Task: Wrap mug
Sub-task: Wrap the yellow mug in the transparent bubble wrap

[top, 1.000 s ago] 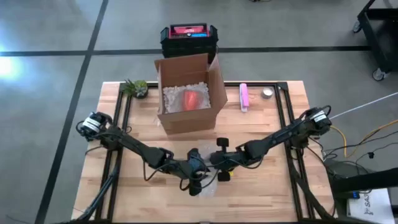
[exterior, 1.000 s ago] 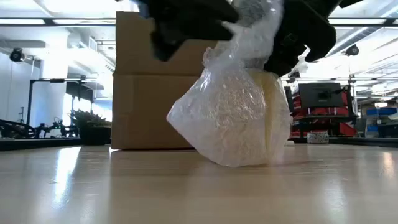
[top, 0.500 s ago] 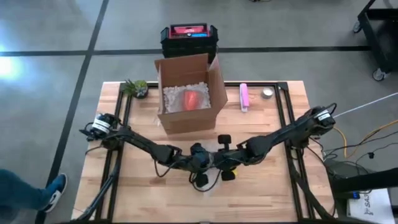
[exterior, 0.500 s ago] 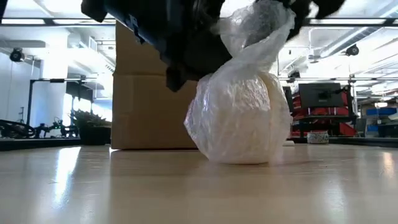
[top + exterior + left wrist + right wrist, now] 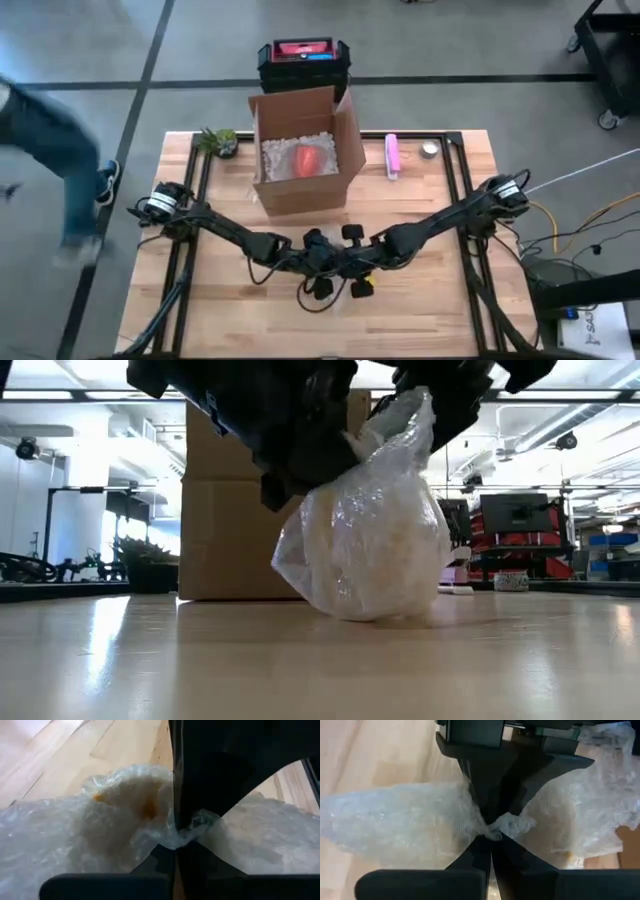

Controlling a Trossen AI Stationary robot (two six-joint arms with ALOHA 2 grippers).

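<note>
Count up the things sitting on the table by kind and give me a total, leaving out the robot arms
Cardboard boxes: 1, the open box
Bubble-wrapped bundles: 1, the wrapped mug
Small potted plants: 1, the plant
Pink objects: 1, the pink item
Small round objects: 1, the round thing
Total: 5
</note>
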